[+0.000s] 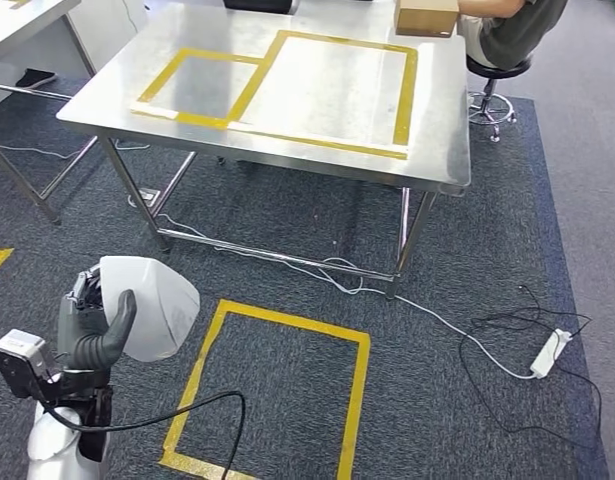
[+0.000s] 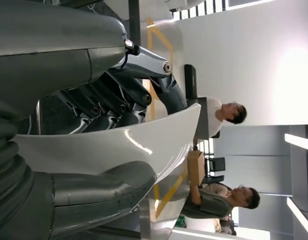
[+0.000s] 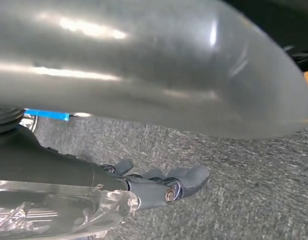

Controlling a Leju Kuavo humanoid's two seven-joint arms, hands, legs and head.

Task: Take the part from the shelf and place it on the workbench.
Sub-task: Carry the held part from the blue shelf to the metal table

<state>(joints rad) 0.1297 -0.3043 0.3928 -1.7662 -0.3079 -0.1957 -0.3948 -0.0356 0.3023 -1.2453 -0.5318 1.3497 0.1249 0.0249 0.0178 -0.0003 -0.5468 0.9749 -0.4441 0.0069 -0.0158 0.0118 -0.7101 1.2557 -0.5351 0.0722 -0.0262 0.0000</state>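
My left hand sits at the lower left of the head view, its thick grey thumb curved over a smooth, glossy white part, a curved shell of moulded plastic with a rounded body that tapers to a blunt tip. I am grasping it: in the left wrist view the dark fingers press one face of the thin white shell and the thumb presses the other, with the tapered end jutting past my fingertips. In the head view its long axis runs roughly level, tip pointing toward the frame's right. Across the upper half of that view stands the workbench, a brushed steel top on slim metal legs, marked with two yellow tape rectangles. A cardboard box rests at its far edge beside a seated person. The floor is dark, coarse carpet with a yellow tape square and a white power strip at lower right. My right hand hangs over the carpet, fingers loosely extended, holding nothing.
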